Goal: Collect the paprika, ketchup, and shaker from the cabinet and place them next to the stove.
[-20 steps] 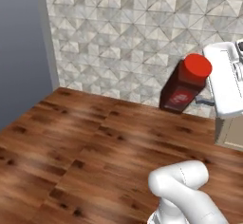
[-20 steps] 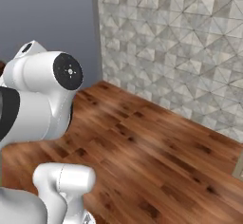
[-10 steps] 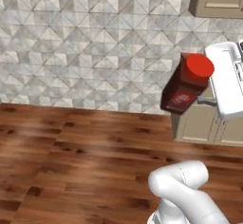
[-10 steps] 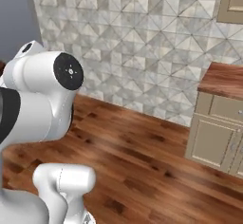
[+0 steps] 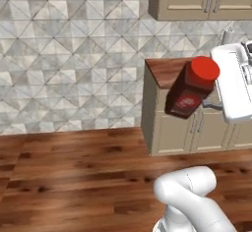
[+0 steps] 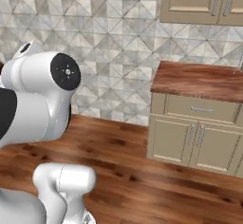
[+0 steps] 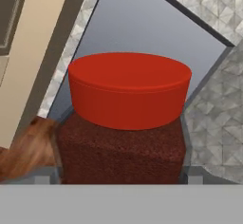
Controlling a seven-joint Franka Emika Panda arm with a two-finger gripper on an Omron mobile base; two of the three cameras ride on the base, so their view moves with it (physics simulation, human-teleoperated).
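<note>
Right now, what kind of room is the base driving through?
Most likely a home kitchen: beige base cabinets under a wooden countertop, wall cabinets above, a grey tiled backsplash, and a paprika jar in the pincer.

A wood-plank floor (image 5: 74,177) runs up to the tiled wall. On it stands a beige base cabinet (image 6: 190,133). A brown wooden countertop (image 6: 199,80) tops that cabinet.

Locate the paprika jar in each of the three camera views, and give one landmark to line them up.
Left base view: the paprika hangs tilted at right of centre, red cap up-right, in front of the base cabinet's end.
Right base view: not in it.
Hand view: the paprika sits centre-bottom, red cap towards the camera.
Shared landmark: the wooden countertop on the beige base cabinet; the patterned wall tiles appear in all three.
</note>
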